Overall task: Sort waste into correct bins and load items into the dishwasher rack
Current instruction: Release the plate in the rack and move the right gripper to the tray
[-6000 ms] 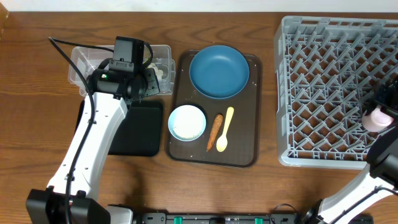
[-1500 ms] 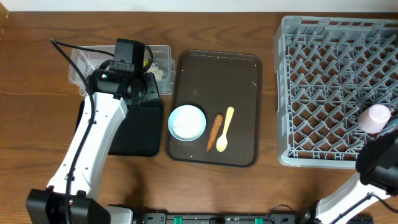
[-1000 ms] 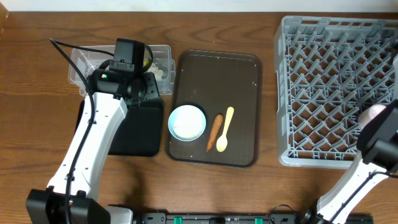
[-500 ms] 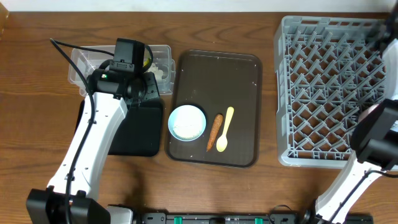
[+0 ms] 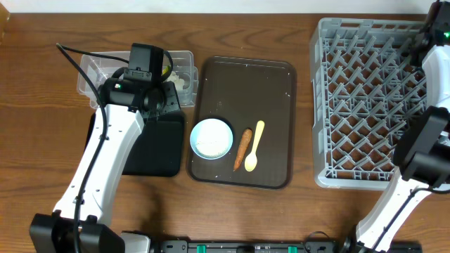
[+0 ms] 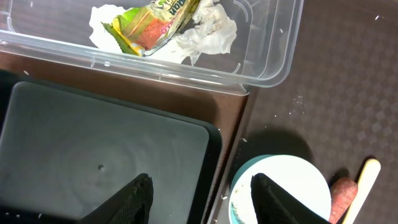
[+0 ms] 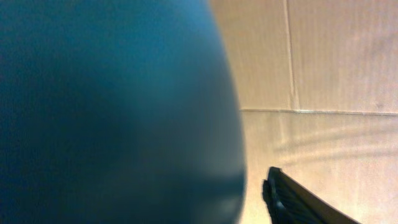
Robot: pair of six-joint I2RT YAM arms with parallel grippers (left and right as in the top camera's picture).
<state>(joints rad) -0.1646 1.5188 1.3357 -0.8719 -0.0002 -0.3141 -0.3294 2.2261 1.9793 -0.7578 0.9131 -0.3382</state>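
My left gripper (image 6: 199, 180) hangs open and empty over the right edge of the black tray (image 6: 99, 149), beside the white bowl (image 6: 286, 186). The clear tub (image 6: 267, 68) holds the shiny wrapper (image 6: 149, 25) and white tissue (image 6: 208, 34). The carrot-like stick (image 5: 242, 149) and yellow spoon (image 5: 254, 154) lie beside the bowl (image 5: 211, 138). At the far right of the dishwasher rack (image 5: 365, 105), my right gripper (image 7: 199, 174) faces the dark blue plate (image 7: 112, 106), a blur filling its view. One finger (image 7: 295, 202) stands off the plate's edge; the other is hidden. No cups show.
The bowl, stick and spoon rest on a dark brown serving tray (image 5: 242, 91), with a few white grains (image 6: 292, 106) scattered on it. The right arm (image 5: 425, 140) runs along the rack's right side. Behind the plate is a tan cardboard surface (image 7: 323, 62).
The right arm has swung along the rack's right side toward its far corner and now covers the pink cup. The blue plate left the brown tray seconds ago. The left arm is still.
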